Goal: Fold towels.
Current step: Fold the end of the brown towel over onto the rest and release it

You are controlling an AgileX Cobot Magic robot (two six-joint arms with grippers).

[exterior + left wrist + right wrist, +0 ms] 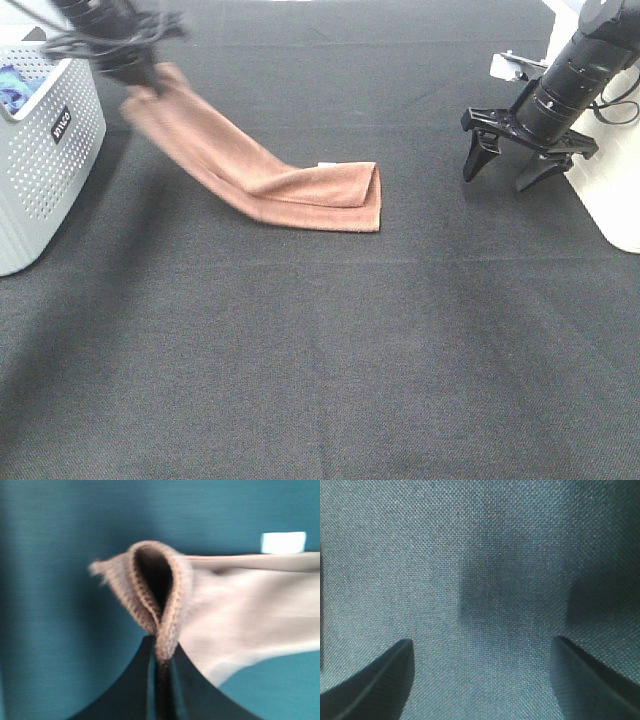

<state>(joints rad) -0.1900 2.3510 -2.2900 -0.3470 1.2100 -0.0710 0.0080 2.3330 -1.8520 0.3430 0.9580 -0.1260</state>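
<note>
Reddish-brown towel (300, 185) is dangling from my left fingers (125, 690), clamped on its hem; that thin bite may slip. Right fingers (375, 680) are hanging apart.

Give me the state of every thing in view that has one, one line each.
towel: folded double, one end lifted, the other end lying on the table.
left hand: shut on the towel's stitched edge, raised.
right hand: open, empty, nothing between its fingers.
basket: upright at the table's edge, something blue inside.
</note>
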